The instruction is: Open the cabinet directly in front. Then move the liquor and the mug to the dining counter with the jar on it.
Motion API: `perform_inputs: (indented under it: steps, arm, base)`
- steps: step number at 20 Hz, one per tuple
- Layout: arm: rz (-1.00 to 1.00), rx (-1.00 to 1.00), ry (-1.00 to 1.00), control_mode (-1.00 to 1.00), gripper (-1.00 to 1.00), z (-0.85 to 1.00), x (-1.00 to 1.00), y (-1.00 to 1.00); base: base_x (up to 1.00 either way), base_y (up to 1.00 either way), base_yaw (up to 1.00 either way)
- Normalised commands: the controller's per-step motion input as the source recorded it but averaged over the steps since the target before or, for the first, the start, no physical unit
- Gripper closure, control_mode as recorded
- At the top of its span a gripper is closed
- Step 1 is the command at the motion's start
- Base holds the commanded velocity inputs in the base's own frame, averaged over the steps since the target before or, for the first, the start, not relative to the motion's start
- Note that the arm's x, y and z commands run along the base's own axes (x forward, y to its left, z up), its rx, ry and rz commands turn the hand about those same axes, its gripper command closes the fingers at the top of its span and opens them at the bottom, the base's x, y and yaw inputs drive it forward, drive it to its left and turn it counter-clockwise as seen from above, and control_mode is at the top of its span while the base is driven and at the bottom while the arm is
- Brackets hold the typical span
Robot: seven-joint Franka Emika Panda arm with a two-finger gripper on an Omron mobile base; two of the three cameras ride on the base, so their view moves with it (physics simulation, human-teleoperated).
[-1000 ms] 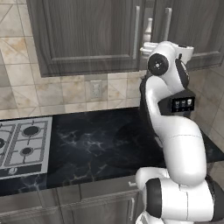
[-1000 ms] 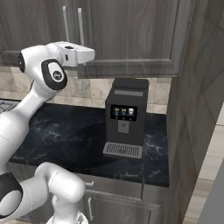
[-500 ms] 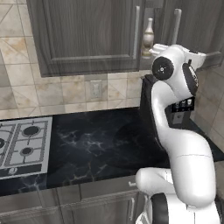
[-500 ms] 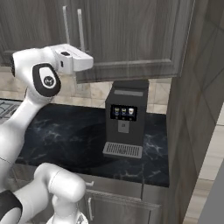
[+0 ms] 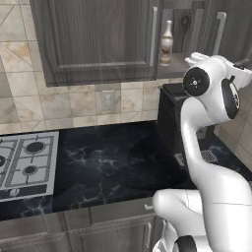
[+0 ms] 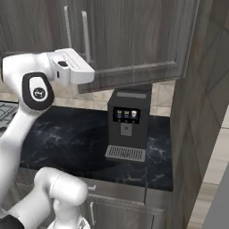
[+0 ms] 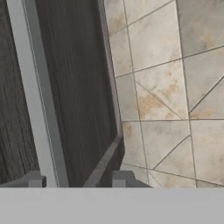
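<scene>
The cabinet [image 5: 98, 39] hangs on the wall above the black desk [image 5: 113, 162], and its right door [image 6: 134, 36] stands swung partway out into the room, which is why the right base view shows that door's face angled over the coffee machine [image 6: 126, 123] and the left base view looks past its edge into a gap. The left door in the left base view lies flat and shut, its bar handle [image 5: 154, 37] untouched. The arm [image 5: 211, 98] is raised to cabinet height with its hand [image 6: 71, 67] just beside the open door's handles [image 6: 85, 33], a pose that fits pulling the door out rather than reaching inside. In the hand view the silver bar [image 7: 37, 96] and dark wood grain run close along one side and tiled wall [image 7: 166, 87] fills the other, so the camera looks along the door's edge. The fingers [image 7: 76, 180] show as two dark tips set apart, one on each side of the door's bar handle with nothing between them pressed tight; I judge them loosened and not gripping. The liquor [image 5: 167, 43] stands upright on the cabinet shelf in the gap, exposed because the door is open. The mug cannot be made out from here. The opening seems wide enough for the bottle, but the next step likely calls for swinging the door further open.
</scene>
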Motion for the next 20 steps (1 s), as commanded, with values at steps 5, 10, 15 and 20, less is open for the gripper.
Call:
perform_inputs:
  steps: [5, 10, 15, 20]
  arm:
    - [-0.16, 0.09, 0.0, -1.0, 1.0, 0.0, -0.81, -1.0]
    - [-0.16, 0.09, 0.0, -1.0, 1.0, -0.02, -0.72, -1.0]
    - [-0.08, 0.06, 0.0, -1.0, -1.0, -0.01, -0.35, -0.65]
    - [0.0, 0.0, 0.0, -1.0, -1.0, 0.0, -0.63, 0.0]
  base:
    - [0.0, 0.0, 0.0]
    - [0.0, 0.0, 0.0]
    - [0.0, 0.0, 0.0]
    - [0.0, 0.0, 0.0]
